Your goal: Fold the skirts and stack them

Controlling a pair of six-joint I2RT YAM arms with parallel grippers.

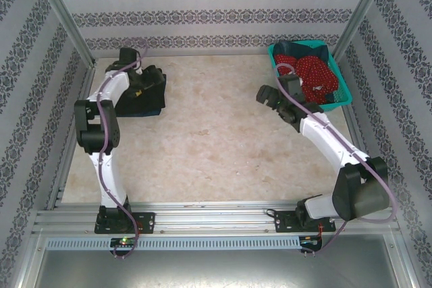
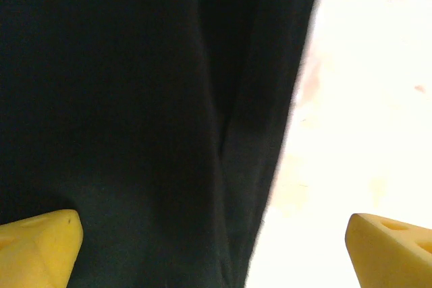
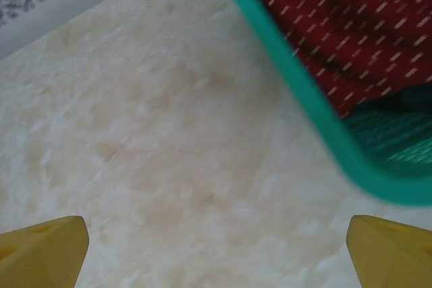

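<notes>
A folded stack of dark skirts lies at the back left, a black skirt on top of a dark blue one. My left gripper hovers open over the black skirt's right edge, its yellow fingertips wide apart and gripping nothing. A red skirt with white dots lies heaped in the teal basket, with dark blue cloth behind it. My right gripper stands open over bare table just left of the basket.
The marble-patterned table stretches between the stack and the basket. Patterned walls and metal frame posts enclose the back and sides. The basket sits in the back right corner.
</notes>
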